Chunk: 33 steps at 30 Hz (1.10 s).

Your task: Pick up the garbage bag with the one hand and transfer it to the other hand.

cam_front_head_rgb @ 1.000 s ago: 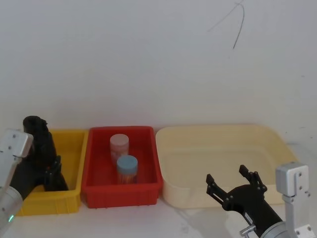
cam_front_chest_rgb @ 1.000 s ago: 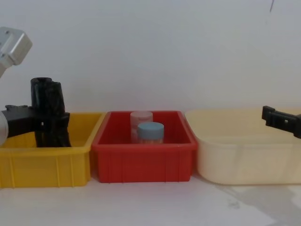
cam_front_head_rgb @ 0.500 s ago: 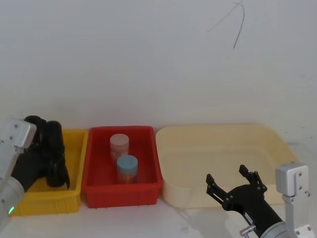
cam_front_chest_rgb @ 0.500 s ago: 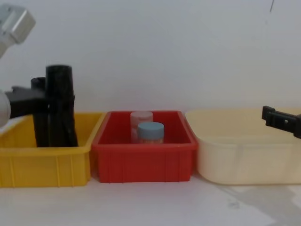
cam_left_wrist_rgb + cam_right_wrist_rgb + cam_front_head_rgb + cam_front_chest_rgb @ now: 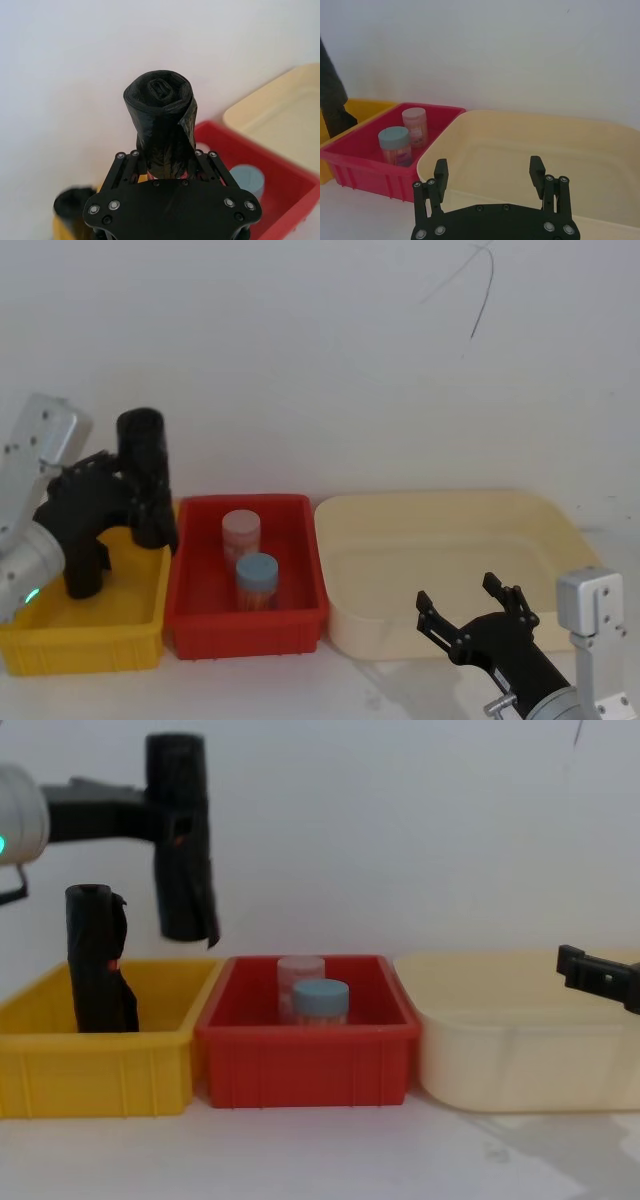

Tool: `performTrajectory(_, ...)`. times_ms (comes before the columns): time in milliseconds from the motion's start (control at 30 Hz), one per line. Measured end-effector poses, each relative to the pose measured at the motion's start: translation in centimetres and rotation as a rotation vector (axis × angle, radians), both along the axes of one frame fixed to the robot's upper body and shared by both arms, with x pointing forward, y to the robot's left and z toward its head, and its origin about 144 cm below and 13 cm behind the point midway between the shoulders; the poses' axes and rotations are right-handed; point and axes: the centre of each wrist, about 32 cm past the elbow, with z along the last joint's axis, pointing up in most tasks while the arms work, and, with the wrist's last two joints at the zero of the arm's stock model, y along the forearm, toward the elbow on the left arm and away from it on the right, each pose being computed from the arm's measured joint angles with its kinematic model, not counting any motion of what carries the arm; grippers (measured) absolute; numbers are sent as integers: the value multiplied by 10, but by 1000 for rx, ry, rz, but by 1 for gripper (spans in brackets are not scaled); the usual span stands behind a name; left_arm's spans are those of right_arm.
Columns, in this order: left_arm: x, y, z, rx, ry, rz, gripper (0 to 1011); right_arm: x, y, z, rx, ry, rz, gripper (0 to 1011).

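Above the yellow bin (image 5: pixel 100 1070) — left pincer (image 5: pixel 172 820) tight around upright garbage bag (image 5: pixel 182 890)

My left gripper (image 5: pixel 164 159) is clamped on the bag (image 5: pixel 182 870), a wrinkled black roll held upright in the air with its lower end hanging free. My right gripper (image 5: pixel 456 590) sits low and well apart, fingers spread.

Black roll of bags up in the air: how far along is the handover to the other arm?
Done: the black roll is out of the yellow bin, held upright above it. In hand: the left gripper is shut on it. Left: the right gripper sits open and low by the cream tub, far from the roll, so the pass is not yet made.
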Motion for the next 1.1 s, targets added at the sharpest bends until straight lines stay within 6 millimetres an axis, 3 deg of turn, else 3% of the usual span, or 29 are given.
performTrajectory(167, 9, -9, 20, 3, -27, -84, 382, 1, -1, 1, -2, 0, 6, 1001)
performTrajectory(400, 22, -21, 32, 6, -23, -184, 382, 5, -4, 11, -9, 10, 53, 1001)
performTrajectory(1100, 53, -43, 40, 37, 52, -507, 382, 26, -18, 54, -23, 83, 323, 1001)
